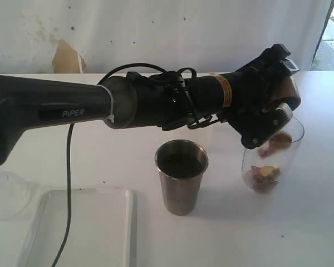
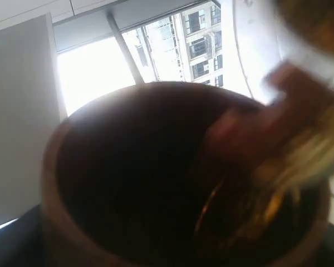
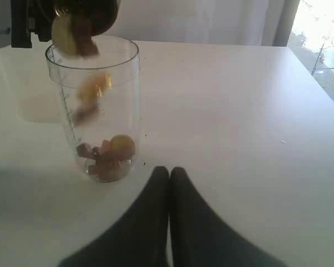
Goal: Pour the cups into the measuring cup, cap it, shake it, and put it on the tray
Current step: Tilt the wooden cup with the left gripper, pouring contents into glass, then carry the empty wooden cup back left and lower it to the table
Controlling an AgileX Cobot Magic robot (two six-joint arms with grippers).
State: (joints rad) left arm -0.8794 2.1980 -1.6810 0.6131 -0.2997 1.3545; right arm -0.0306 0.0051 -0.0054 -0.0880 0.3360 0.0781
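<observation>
Tipping small coloured bits (image 3: 106, 153) into the tall clear plastic measuring cup (image 1: 273, 161)

The left gripper (image 1: 281, 108) pinches the small round brown wooden cup (image 1: 293, 89) and holds it tipped over the measuring cup, near the right edge of the white table (image 1: 239, 233), so the bits fall in. The right gripper (image 3: 168, 172) sits close by, fingers pressed together, holding nothing. The shiny steel tumbler (image 1: 181, 175) stands mid-table under the arm, easy to bump. The flat white tray (image 1: 89, 233) and a clear round lid (image 1: 3, 192) lie by the near left corner.

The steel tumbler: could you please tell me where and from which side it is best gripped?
Probably its upper wall, just under the rim, pincer level. The steel tumbler stands upright, open-topped and widening upward, so a side grasp should not slip. Come from the side nearest the exterior camera: the measuring cup flanks it.
</observation>
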